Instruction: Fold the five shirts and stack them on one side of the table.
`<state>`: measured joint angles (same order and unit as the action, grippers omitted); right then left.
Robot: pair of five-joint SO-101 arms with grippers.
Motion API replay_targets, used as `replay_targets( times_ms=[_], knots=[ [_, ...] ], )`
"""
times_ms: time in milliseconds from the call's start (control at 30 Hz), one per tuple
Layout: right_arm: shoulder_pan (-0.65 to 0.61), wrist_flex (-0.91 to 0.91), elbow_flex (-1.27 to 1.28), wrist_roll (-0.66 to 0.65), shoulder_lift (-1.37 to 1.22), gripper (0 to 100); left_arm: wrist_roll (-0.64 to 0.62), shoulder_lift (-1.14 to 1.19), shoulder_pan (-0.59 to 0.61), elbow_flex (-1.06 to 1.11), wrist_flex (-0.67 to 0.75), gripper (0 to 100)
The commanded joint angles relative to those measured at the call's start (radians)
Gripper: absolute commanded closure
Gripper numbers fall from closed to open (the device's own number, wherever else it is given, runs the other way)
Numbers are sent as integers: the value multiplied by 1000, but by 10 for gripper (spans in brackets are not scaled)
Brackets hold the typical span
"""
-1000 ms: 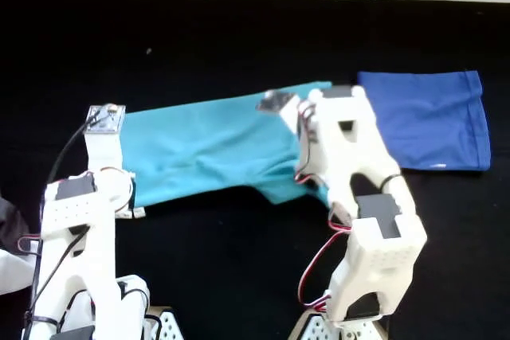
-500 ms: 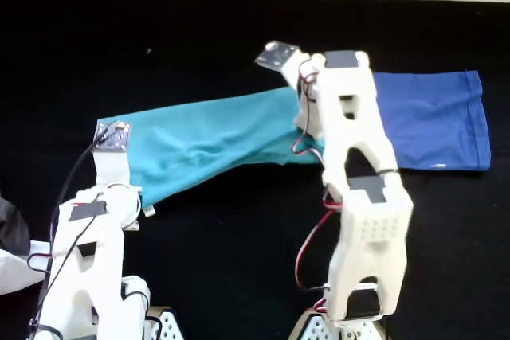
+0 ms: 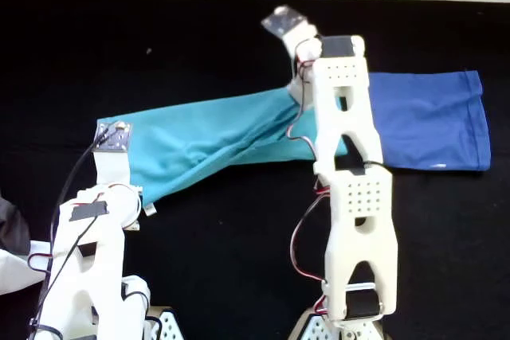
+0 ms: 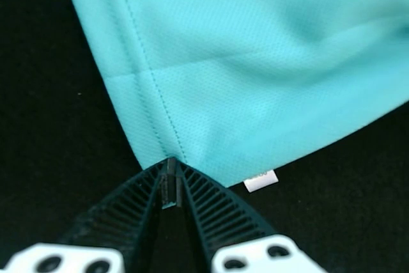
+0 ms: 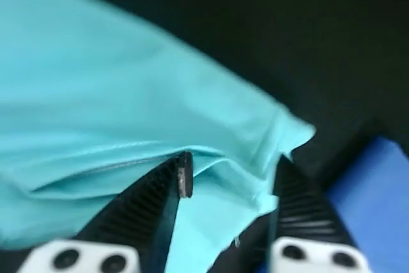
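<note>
Left wrist view catches the left fingers (image 4: pixel 206 204) pinching a hem corner of the teal shirt (image 4: pixel 255 62) beside a tiny white tag (image 4: pixel 261 181), unreadable, while the right fingers (image 5: pixel 152 204) sit spread open over it.

teal shirt (image 3: pixel 199 142) end hidden behind right arm (image 3: pixel 355 205), blue shirt (image 3: pixel 430 121) edge too

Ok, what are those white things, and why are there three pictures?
They are robot arms: a left arm and a right arm, at a black table. One picture looks down from above. The other two come from little cameras on each arm's wrist. A teal shirt lies stretched on the table, with a blue shirt next to it. The left end effector, that arm's pinching hand, is shut on the teal shirt's corner. The right end effector is open, with teal cloth in the gap.
</note>
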<state>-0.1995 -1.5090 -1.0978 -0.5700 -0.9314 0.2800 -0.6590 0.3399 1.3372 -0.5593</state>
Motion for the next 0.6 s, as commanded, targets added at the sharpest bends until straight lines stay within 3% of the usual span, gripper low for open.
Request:
replay_targets(
  times_ms=[0,333,467,567],
  knots=[
    [-1,35,-122,78,-28,763,-5,4,-12,1,17,990],
    [10,-259,-412,121,-42,776,-5,4,-12,1,18,990],
    [44,-259,-407,121,-41,979,-5,4,-12,1,18,990],
    [79,-260,-321,124,-12,984,-5,4,-12,1,18,990]
  ],
)
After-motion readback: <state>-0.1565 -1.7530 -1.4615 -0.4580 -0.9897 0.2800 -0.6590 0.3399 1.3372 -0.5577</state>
